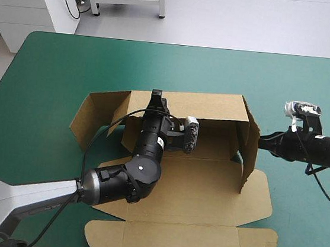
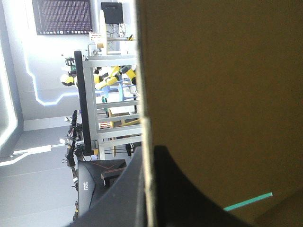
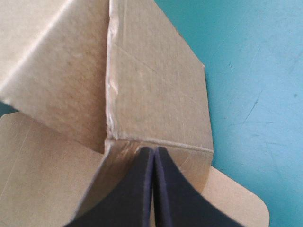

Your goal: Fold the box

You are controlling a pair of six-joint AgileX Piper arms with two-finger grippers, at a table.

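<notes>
The brown cut-board box (image 1: 206, 182) is sitting half-raised in the middle of the teal-green table cover (image 1: 51, 75). Its far wall (image 1: 208, 107) and right wall (image 1: 248, 157) are standing up, its left flap (image 1: 91, 118) is splaying outward, and its lid panel (image 1: 199, 243) is lying flat on the near side. The left gripper (image 1: 155, 96) is reaching across the box's floor and pinching the far wall's edge, its black fingers nearly closed with the board between them. The right gripper (image 1: 260, 140) is pressing its closed, pointed tips against the outside of the right wall.
</notes>
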